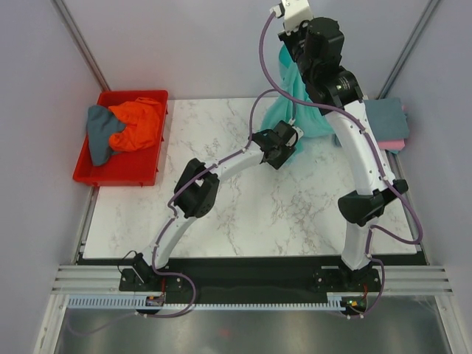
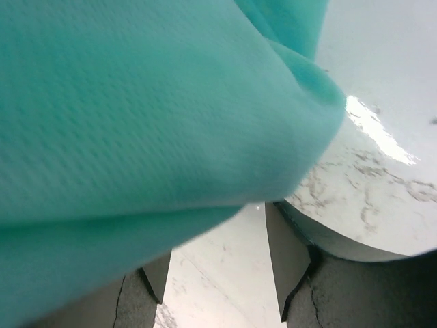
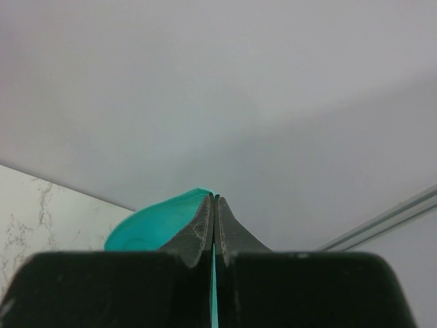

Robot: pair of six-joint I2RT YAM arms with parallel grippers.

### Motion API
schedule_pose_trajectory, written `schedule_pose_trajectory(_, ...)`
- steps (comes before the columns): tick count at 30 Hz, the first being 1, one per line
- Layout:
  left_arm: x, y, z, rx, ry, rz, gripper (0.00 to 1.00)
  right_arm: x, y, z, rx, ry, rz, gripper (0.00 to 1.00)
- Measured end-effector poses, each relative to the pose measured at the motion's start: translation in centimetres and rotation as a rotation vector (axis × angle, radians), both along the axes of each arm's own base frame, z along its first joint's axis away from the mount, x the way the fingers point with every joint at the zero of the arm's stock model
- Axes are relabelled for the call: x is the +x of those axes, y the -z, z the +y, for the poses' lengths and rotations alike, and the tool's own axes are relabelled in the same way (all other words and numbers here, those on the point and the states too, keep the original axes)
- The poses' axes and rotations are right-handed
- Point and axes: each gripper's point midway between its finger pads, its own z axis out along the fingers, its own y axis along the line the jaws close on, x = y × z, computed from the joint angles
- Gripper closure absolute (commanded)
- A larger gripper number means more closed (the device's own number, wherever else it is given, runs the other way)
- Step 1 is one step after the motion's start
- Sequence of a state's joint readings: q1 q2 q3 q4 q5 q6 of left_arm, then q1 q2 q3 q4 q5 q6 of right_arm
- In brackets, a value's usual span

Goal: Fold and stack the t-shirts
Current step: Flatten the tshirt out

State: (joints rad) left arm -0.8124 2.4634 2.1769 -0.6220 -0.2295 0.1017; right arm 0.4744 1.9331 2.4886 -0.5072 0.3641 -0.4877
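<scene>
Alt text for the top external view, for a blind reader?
The right gripper holds a teal t-shirt raised above the table, the left gripper beside the hanging cloth. A red bin at left holds an orange shirt and a grey shirt.

The top camera looks steeply down from above and behind the arm bases (image 1: 140, 279) over the whole counter (image 1: 243, 214), the left wrist camera sits close beneath the teal t-shirt (image 2: 136, 102), and the right wrist camera peers along its raised claw (image 3: 214, 203) toward the wall (image 3: 205, 82), all three sharing shirt and marble.
</scene>
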Motion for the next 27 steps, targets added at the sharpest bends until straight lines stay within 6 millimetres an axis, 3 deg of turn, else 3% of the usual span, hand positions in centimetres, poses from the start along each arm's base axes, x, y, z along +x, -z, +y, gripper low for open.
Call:
schedule_pose_trajectory(5,-1.6,-1.7,-0.5,-0.042,0.003,0.025,0.37,0.1,-0.1,-0.8,-0.005,0.024,-0.003,1.00)
schedule_pose_trajectory(10,-1.3,-4.4,-1.7,-0.112,0.011,0.001,0.37,0.1,-0.3,-0.9,-0.003,0.029,-0.008,1.00)
schedule_pose_trajectory(15,-0.5,-5.1,-2.5,-0.139,0.011,-0.024,0.37,0.0,-1.0,-1.0,0.008,0.030,-0.028,1.00)
schedule_pose_trajectory(18,0.1,-3.7,-3.2,-0.136,0.011,-0.029,0.51,-0.1,-1.2,-1.0,0.011,0.031,-0.035,1.00)
schedule_pose_trajectory(20,0.2,-2.0,-3.4,-0.120,0.013,-0.020,0.74,-0.1,-1.3,-1.1,0.010,0.032,-0.036,1.00)
schedule_pose_trajectory(21,0.2,-1.1,-3.3,-0.108,0.013,-0.011,0.93,-0.1,-1.3,-1.1,0.009,0.033,-0.037,1.00)
schedule_pose_trajectory(24,0.0,0.4,-3.1,-0.079,0.011,0.003,0.98,-0.3,-1.5,-1.3,0.006,0.039,-0.039,1.00)
schedule_pose_trajectory(27,0.1,0.1,-2.8,-0.077,0.003,-0.007,0.98,-0.3,-1.5,-1.5,0.002,0.048,-0.041,1.00)
